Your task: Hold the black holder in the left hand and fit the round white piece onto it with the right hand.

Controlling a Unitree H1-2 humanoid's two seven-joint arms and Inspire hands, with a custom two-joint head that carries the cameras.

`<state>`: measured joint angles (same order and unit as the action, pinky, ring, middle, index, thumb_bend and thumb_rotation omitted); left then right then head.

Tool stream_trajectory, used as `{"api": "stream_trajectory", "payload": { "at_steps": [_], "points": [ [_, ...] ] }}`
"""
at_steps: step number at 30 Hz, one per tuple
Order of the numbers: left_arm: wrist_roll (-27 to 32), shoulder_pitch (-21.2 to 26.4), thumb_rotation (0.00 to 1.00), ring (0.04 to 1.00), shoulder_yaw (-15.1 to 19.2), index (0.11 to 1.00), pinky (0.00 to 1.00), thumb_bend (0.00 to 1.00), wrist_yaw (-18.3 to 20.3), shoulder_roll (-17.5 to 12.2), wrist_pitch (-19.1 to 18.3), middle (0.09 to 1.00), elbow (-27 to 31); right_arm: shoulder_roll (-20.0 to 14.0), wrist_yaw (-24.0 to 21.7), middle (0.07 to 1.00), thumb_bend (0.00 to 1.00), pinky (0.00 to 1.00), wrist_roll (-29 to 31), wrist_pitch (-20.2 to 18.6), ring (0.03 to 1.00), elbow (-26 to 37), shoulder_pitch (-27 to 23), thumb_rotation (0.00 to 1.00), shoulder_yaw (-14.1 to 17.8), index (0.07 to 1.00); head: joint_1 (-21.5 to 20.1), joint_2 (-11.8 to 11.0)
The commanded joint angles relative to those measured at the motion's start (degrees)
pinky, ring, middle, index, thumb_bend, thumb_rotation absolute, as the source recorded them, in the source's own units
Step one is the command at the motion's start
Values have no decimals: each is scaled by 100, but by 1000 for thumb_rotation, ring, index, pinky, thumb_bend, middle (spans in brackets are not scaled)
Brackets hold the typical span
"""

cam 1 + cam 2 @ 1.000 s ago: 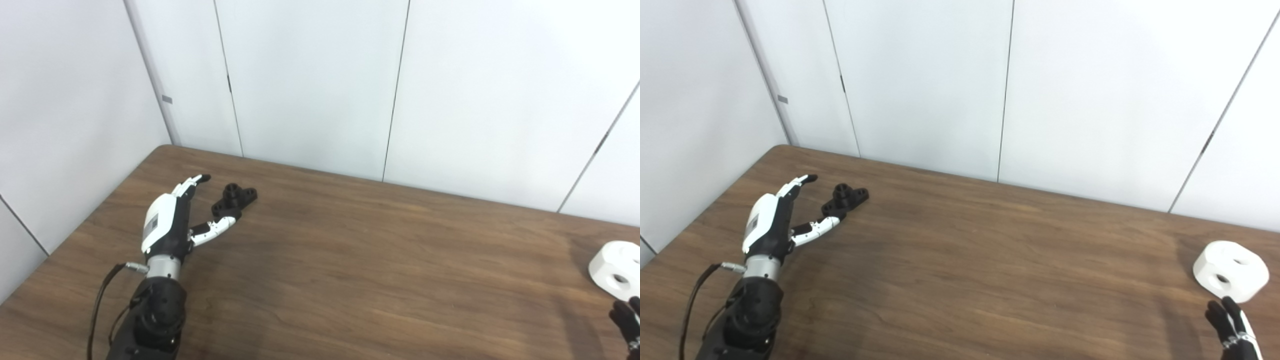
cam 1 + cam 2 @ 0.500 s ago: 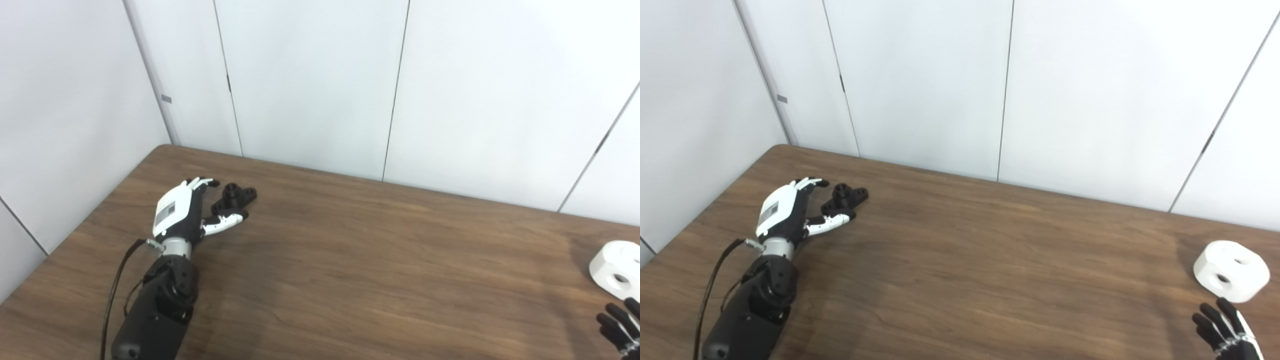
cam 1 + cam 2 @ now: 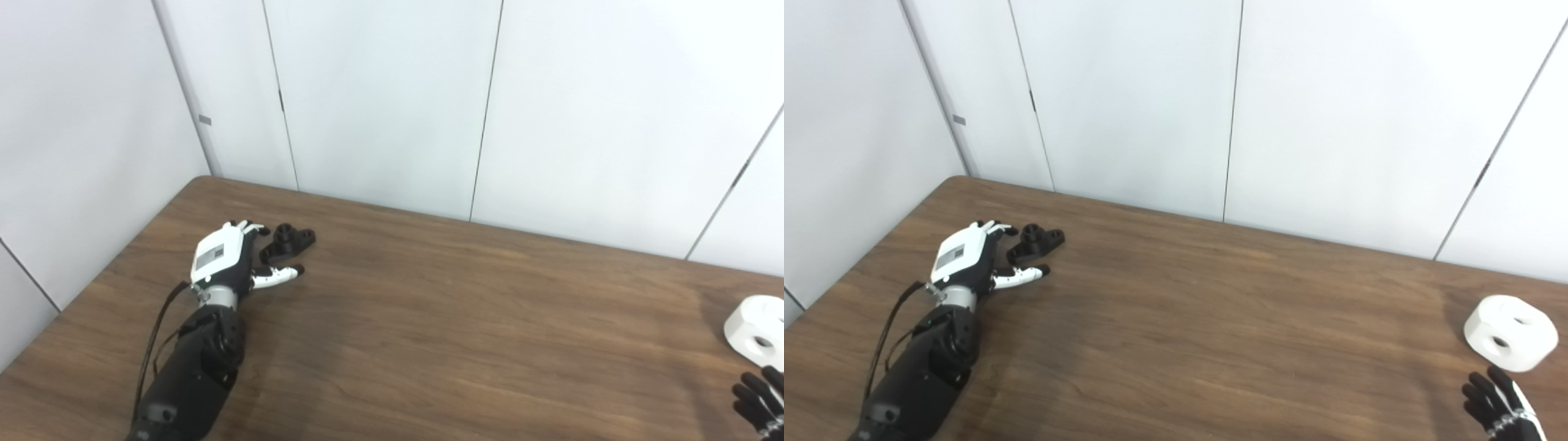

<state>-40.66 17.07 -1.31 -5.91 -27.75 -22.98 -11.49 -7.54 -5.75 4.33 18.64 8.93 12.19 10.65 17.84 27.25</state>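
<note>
The black holder lies on the brown table at the far left. My left hand is open beside it, fingers apart above and to the left of the holder, thumb stretched out just in front of it. I cannot tell whether it touches the holder. The round white piece with holes sits at the far right. My right hand is open and empty at the bottom right corner, just in front of the white piece, partly cut off by the picture's edge.
White wall panels stand behind the table's back edge. A black cable runs along my left forearm. The table's left edge lies close to my left arm.
My left hand has moved forward and lowered beside the black holder, its back turned upward. My right hand has shifted slightly in front of the white piece.
</note>
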Motion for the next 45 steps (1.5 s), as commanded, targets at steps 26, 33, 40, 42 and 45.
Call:
{"api": "stream_trajectory", "payload": {
  "at_steps": [26, 33, 40, 42, 45],
  "points": [
    [-11, 692, 469, 996, -209, 720, 1000, 811, 197, -330, -158, 917, -390, 139, 70, 880, 755, 926, -150, -65, 870, -243, 701, 1000, -84, 913, -102, 60],
    [84, 710, 453, 986, -183, 699, 1000, 803, 223, -337, -151, 906, -440, 146, 45, 890, 745, 958, -106, -51, 886, -232, 720, 1000, -98, 920, -127, 59],
    [141, 756, 443, 982, -180, 685, 1000, 798, 240, -362, -127, 900, -573, 174, 55, 896, 729, 998, -90, -25, 894, -228, 722, 1000, -103, 926, -140, 61],
    [167, 772, 435, 981, -176, 682, 1000, 796, 240, -363, -114, 898, -603, 173, 48, 900, 724, 1000, -73, -8, 896, -245, 721, 1000, -104, 928, -142, 62],
    [187, 775, 429, 980, -178, 679, 1000, 792, 247, -363, -108, 897, -584, 183, 68, 901, 720, 1000, -120, -35, 904, -209, 733, 1000, -106, 932, -147, 67]
  ]
}}
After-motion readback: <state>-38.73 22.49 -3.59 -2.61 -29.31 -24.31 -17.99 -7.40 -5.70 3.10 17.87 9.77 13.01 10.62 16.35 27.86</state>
